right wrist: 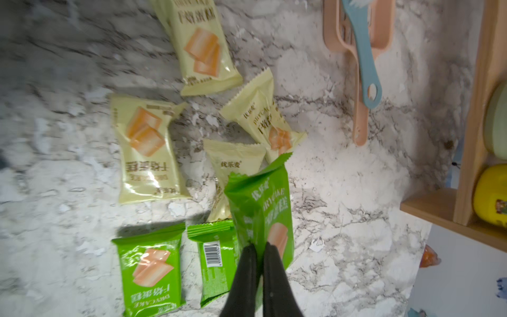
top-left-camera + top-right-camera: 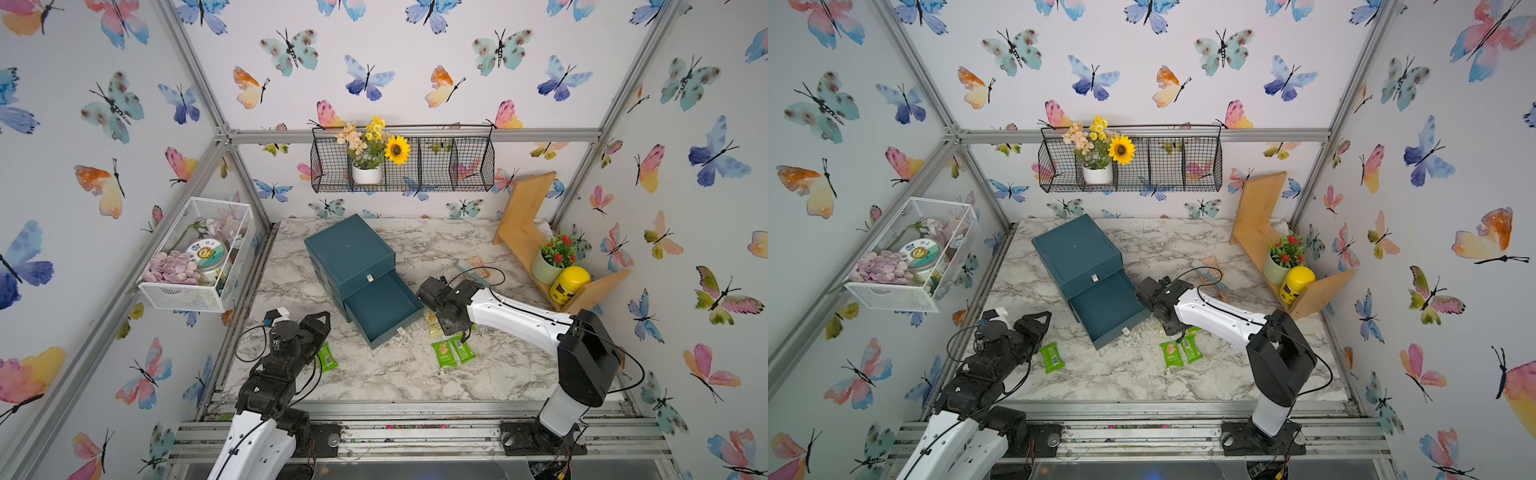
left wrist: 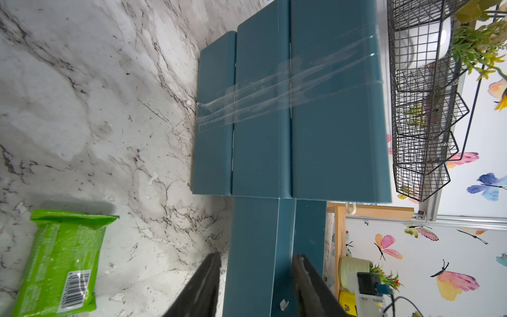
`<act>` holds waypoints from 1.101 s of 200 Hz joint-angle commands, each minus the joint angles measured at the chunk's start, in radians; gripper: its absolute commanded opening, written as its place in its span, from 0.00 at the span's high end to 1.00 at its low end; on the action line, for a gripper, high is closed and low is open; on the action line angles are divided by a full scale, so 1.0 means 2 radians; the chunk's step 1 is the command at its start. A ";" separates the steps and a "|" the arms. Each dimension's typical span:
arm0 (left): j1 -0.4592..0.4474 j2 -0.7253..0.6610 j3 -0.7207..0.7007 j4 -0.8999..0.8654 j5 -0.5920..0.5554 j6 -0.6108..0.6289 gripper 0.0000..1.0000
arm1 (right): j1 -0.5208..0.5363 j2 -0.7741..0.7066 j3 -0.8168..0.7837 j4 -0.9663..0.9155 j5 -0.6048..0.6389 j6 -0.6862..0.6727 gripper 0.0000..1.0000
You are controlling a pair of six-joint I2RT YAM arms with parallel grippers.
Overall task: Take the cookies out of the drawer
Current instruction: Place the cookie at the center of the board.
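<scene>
The right hand (image 1: 258, 245) is clamped on a green cookie packet (image 1: 260, 197), just beside the right wall of the open drawer (image 2: 380, 303). More cookies (image 1: 145, 148) lie on the bench (image 2: 407, 386) below it. The left hand (image 3: 258, 255), its fingers apart, hovers near the bench's left edge. Bare marble runs along the front edge.

**Marble desk, cookie packets near the open drawer**

The grey-veined marble desk (image 2: 415, 374) carries a teal drawer cabinet (image 2: 349, 253) near its middle, with its middle drawer (image 2: 382, 307) pulled out. Beside the drawer's front corner lie four pale yellow cookie packets (image 1: 148, 148) and two green cookie packets (image 2: 444, 354). A lone green packet (image 2: 328, 357) lies well apart, on the drawer's other side. A pink dustpan (image 1: 360, 126) with a blue brush (image 1: 365, 63) across it and a wooden shelf (image 2: 523, 237) sit at the far right
</scene>
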 commanded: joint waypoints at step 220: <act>0.005 0.046 0.092 -0.007 -0.009 0.067 0.45 | -0.050 -0.103 -0.045 0.035 -0.097 -0.010 0.55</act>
